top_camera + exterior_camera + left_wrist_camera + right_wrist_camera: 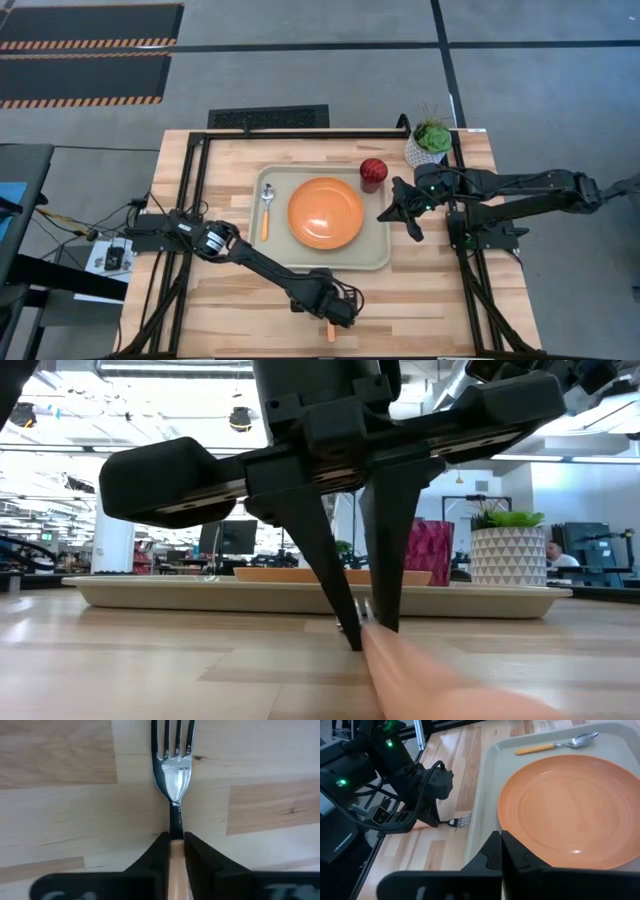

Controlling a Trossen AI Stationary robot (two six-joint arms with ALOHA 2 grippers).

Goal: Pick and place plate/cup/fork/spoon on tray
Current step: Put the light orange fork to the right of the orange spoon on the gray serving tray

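The fork (173, 740), silver tines and orange handle, lies flat on the bare wood near the table's front edge, in front of the tray (378, 262). My left gripper (338, 312) stands over it, shut on its handle. The orange plate (325, 212) lies in the middle of the tray. The spoon (266, 208) lies on the tray's left part. The red cup (373, 172) stands at the tray's far right corner. My right gripper (383, 214) is shut and empty, above the tray's right rim. My left gripper pinches the fork's orange handle (176, 851) between its two fingers, at the end next to the metal neck. The fingers (385, 560) point down from above and stand across the fork. The fork lies flat on the table, its tines toward the tray.
A white pot with a green plant (430, 140) stands at the table's far right, just behind my right arm. A black frame (200, 180) runs along the table's left, far and right sides. Bare wood lies between the tray and the front edge.
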